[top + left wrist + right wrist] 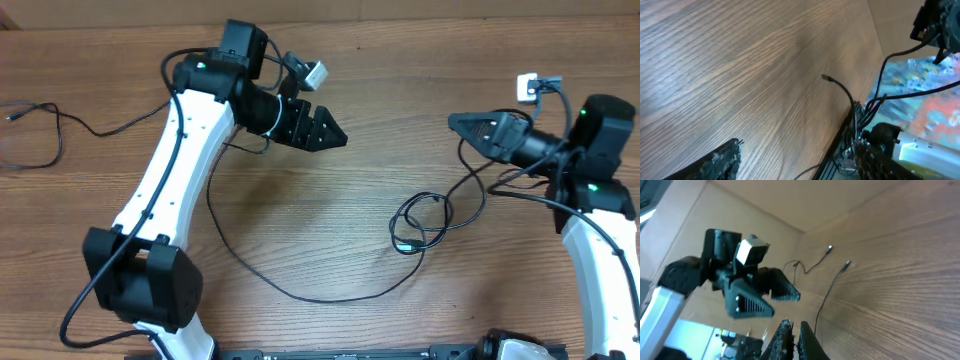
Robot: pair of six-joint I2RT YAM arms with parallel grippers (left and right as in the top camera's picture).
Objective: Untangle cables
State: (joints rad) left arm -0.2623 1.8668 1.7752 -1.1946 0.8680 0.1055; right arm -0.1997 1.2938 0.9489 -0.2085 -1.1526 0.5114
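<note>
Thin black cables lie on the wooden table. One forms a tangled loop (418,222) at right of centre, and a long strand (300,296) sweeps from it back under the left arm. Another cable (40,125) lies at the far left. My left gripper (330,128) hovers open above the table's upper middle, holding nothing; its fingers (722,159) stand wide apart. My right gripper (455,121) is shut above the tangle, its fingertips (790,337) pressed together with nothing seen between them. Two plug ends (829,248) (847,264) show in the right wrist view, one plug end (825,77) in the left wrist view.
The right arm's thicker black cables (520,185) hang close beside the tangle. The table's edge (840,135) shows with a bundle of wires (857,125) past it. A cardboard wall (770,205) borders the table on the far side.
</note>
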